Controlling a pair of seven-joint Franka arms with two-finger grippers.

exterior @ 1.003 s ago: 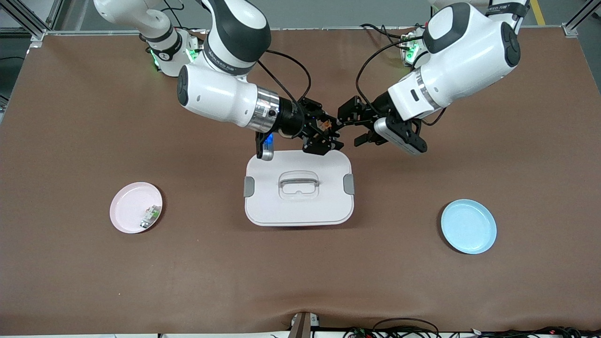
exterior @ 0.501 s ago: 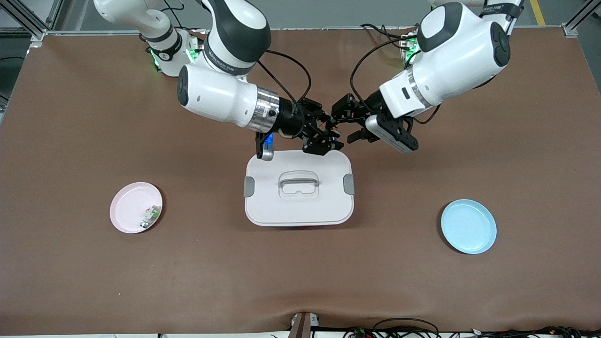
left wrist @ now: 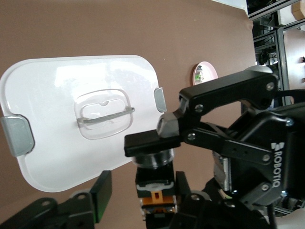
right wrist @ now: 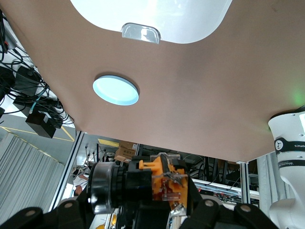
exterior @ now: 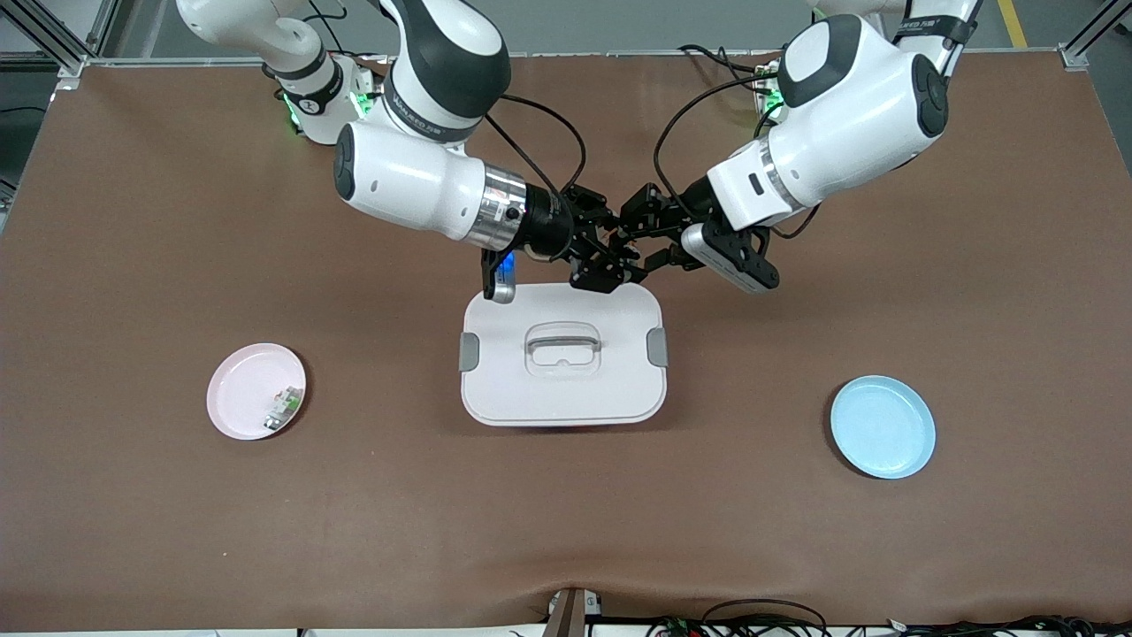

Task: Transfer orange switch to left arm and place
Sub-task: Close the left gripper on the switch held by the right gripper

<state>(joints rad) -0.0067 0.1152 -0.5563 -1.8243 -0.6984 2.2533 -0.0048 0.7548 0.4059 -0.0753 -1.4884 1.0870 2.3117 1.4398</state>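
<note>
From the front view, we see our right gripper and left gripper meeting nose to nose in the air, just above the edge of the box that lies toward our bases. The orange switch sits between them, clamped in the right gripper's fingers. A pink plate lies toward the right arm's end of the table, a blue plate toward the left arm's end.

In the left wrist view, the switch stands in front of our left gripper, with one finger beside it and a gap between them; we cannot tell whether that gripper grips it yet. The right gripper reaches in over the switch, with the box lid below.

In the right wrist view, our right gripper's fingers are closed on the switch, and the blue plate and the box lie below.
</note>
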